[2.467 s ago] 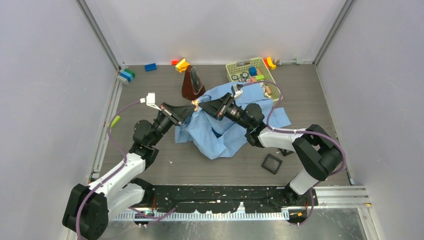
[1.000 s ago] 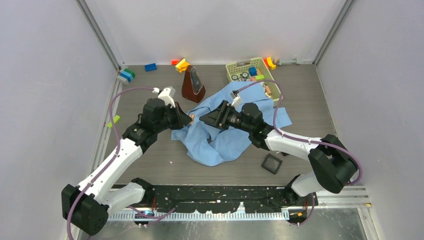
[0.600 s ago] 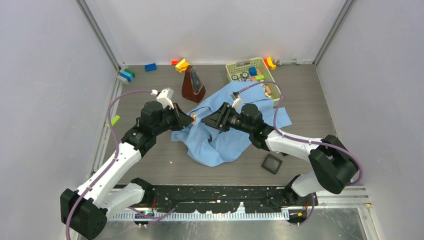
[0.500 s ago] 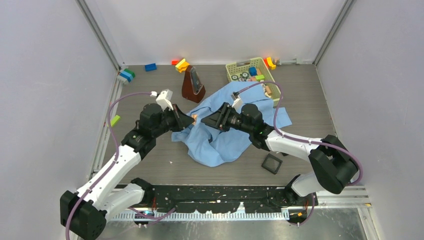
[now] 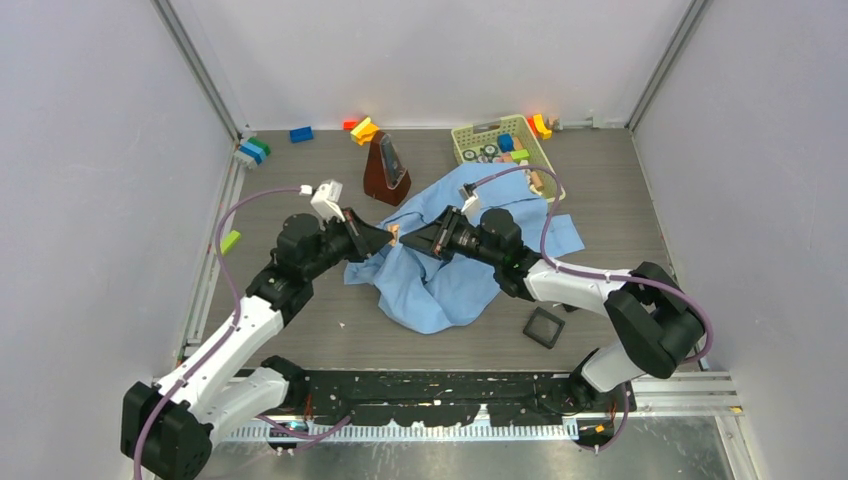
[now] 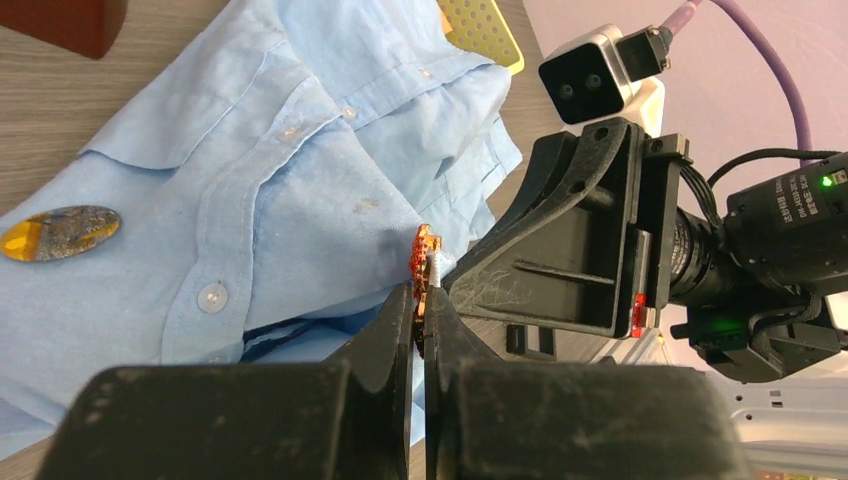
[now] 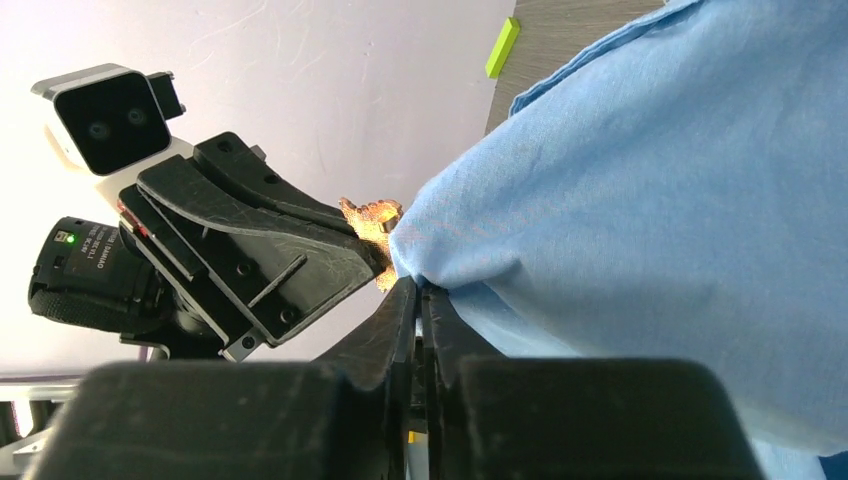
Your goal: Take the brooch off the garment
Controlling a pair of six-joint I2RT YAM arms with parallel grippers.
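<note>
Left wrist view, nearest first: the left gripper (image 6: 418, 300) has its jaws pressed together on a small orange brooch (image 6: 424, 248). Right against it, the right gripper (image 7: 416, 290) is closed on a raised peak of the light-blue shirt (image 6: 250, 190), and the brooch touches that peak. Farther back, the shirt lies crumpled on the table (image 5: 620, 190), with an oval gold-and-grey badge (image 6: 60, 232) on its front. The brooch seems gripped but not yet free of the cloth; drawing the two grips apart looks like what remains.
</note>
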